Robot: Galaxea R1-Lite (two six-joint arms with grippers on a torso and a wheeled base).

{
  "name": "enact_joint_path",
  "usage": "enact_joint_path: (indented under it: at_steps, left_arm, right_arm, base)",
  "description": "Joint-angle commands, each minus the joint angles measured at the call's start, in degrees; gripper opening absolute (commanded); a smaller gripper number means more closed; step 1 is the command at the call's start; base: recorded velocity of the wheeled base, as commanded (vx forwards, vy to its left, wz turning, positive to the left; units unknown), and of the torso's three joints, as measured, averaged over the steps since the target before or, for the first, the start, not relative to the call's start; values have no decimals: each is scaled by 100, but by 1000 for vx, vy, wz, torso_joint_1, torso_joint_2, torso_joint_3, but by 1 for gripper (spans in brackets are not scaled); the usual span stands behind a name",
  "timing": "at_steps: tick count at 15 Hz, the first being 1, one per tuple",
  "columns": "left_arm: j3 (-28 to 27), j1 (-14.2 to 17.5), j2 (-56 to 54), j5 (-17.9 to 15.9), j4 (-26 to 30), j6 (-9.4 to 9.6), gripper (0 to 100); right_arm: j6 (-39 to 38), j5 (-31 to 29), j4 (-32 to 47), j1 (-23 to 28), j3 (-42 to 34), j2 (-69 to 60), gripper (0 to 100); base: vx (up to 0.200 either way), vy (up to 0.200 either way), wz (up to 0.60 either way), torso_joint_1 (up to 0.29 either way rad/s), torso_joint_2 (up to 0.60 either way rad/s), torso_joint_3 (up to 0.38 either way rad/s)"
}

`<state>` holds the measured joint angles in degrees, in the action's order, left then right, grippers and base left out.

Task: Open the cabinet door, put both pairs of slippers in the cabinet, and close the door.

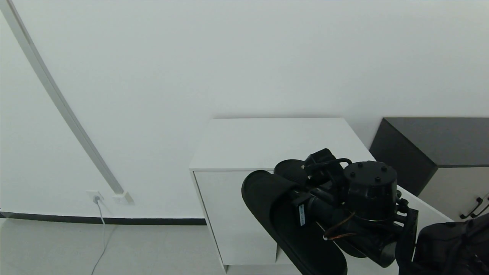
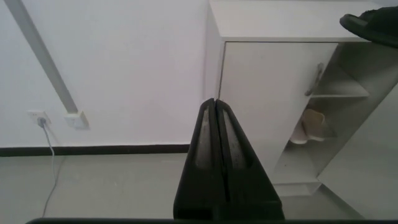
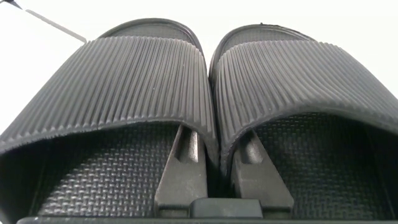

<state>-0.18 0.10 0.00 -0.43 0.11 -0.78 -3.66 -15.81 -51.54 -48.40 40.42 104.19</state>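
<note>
The right gripper [image 3: 217,138] holds the black slippers [image 1: 276,208], two of them, side by side with soles level. One of its fingers [image 3: 180,174] lies inside each slipper, under the ribbed strap. The two inner side walls sit between the fingers and are pinched together. In the right wrist view one strap [image 3: 124,81] and the other [image 3: 298,81] arch over the fingers, and the toe ends point away from the wrist.

In the head view the pair hangs in the air, near the viewer, in front of the right part of the white cabinet [image 1: 267,141] at about the height of its top. One slipper lies nearer and lower; the second shows just behind it, by the cabinet's top edge.

The cabinet has two doors. The left one [image 2: 267,99] is closed and has a handle [image 2: 317,78]. The right door [image 1: 428,210] stands open, swung out to the right. Inside the open half there is one shelf [image 2: 339,93]. Below it stand pale slippers [image 2: 311,127], leaning against the inner wall; whether one or two cannot be told.

The left gripper [image 2: 215,107] is held up in front of the cabinet, pointing nearly level forward, high enough to look onto its top. Its fingers [image 2: 202,143] are pressed together with nothing between them.

To the right of the white cabinet stands one dark cabinet [image 1: 431,141]. On the far wall to the left there is one socket [image 1: 95,196] with a cable hanging from it.
</note>
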Motion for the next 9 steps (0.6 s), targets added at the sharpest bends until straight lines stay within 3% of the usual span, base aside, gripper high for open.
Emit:
enact_joint_path:
  at_steps: [1, 8, 9]
  left_arm:
    - [1, -1, 0, -1, -2, -1, 0]
    - [1, -1, 0, -1, -2, -1, 0]
    - [1, 8, 0, -1, -2, -1, 0]
  right_arm:
    - [-3, -1, 4, -3, -8, 22, 0]
    - [-3, -1, -5, 23, -96, 13, 0]
    - [5, -1, -5, 32, -114, 5, 0]
  base:
    - [0, -200, 0, 2, 7, 2]
    - [0, -200, 0, 4, 4, 2]
    - [0, 0, 0, 0, 0, 0]
